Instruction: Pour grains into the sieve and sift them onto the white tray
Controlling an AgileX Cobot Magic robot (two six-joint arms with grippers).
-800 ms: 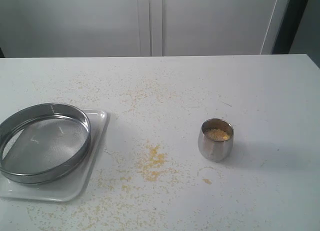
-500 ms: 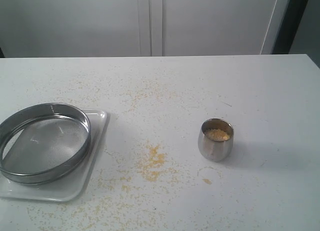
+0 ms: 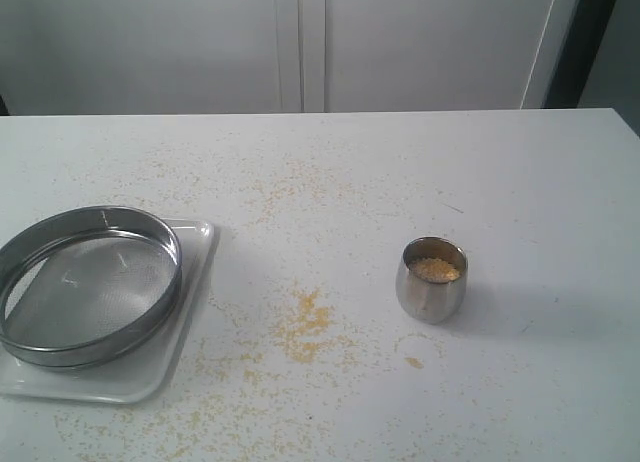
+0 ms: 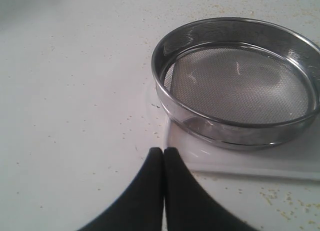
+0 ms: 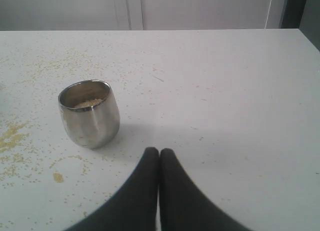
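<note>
Pale cabinet doors [image 3: 300, 42] behind; below them a white desk [image 3: 420, 162] peppered with stray granules, plus one thicker yellow spill [image 3: 305, 327] between tray and cup. Toward the desk's left edge, well away from the back edge: white tray [image 3: 150, 377] with the sieve [image 3: 95, 287] resting in it, mesh bare. Well apart, nearer the right edge: small steel cup [image 3: 431, 294], upright, holding the grains [image 3: 436, 269] partway up.

Left fingers [image 4: 150, 191] pressed together, gripping nothing, tips well above the tray's rim, not touching it. Right fingers [image 5: 145, 191] likewise together and empty, aimed beside the cup, clear of it. No arm visible from the outside camera.

Appears to stand at the very start: nothing poured, cup untouched. Next move probably calls for spreading the right fingers wide enough for the cup's rounded belly, closing on it firmly, carrying it level across to the sieve, then tipping over the middle of the mesh. Likely needs the left fingers parted too, to take the sieve's rim for shaking. Smooth curved steel looks prone to slipping, so best gripped squarely.
</note>
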